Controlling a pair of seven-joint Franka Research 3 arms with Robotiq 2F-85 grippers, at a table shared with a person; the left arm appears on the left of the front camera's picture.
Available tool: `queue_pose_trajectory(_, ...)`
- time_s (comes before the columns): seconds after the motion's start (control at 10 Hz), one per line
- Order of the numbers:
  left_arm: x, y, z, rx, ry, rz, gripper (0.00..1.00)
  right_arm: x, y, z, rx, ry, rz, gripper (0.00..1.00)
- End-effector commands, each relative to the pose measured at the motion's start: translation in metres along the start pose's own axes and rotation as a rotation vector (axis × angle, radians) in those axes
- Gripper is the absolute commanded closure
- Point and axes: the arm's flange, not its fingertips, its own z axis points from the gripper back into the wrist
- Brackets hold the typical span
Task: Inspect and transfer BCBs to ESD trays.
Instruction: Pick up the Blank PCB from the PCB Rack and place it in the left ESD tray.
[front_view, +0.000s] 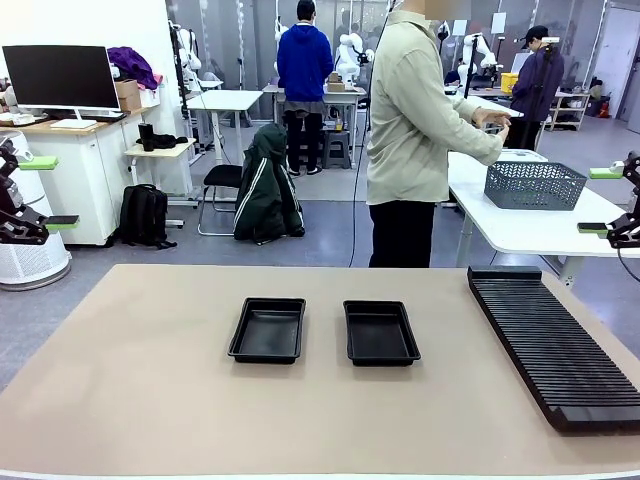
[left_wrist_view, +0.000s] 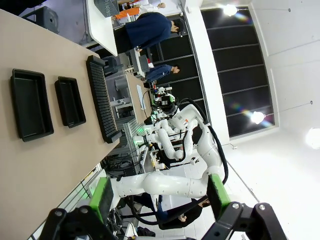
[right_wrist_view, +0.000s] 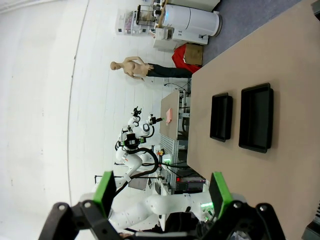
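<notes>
Two black ESD trays lie side by side mid-table, the left tray (front_view: 268, 329) and the right tray (front_view: 380, 332), both with bare floors. They appear again in the left wrist view (left_wrist_view: 31, 103) (left_wrist_view: 69, 101) and the right wrist view (right_wrist_view: 256, 117) (right_wrist_view: 221, 116). No green circuit board is in view. My left gripper (front_view: 48, 191) hangs open at the far left, off the table, green pads (left_wrist_view: 100, 198) apart around nothing. My right gripper (front_view: 601, 200) is open at the far right, its pads (right_wrist_view: 104, 192) spread on empty air.
A long ribbed black rack (front_view: 551, 343) lies along the table's right side. A person in a pale jacket (front_view: 415, 110) stands beyond the far edge, hands toward a grey mesh basket (front_view: 533, 184) on a white table behind.
</notes>
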Motion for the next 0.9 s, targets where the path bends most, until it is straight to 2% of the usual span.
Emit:
queue_pose_trajectory(0.0, 0.0001, -0.0006, 0.0003, 0.006, -0.005, -0.003, 0.0, -0.0004, 0.0005, 0.0009, 0.0, -0.002, 0.006, 0.0)
queue_pose_trajectory(0.8, 0.0001, -0.0006, 0.0003, 0.006, -0.005, -0.003, 0.0, -0.0004, 0.0005, 0.0009, 0.0, -0.002, 0.006, 0.0)
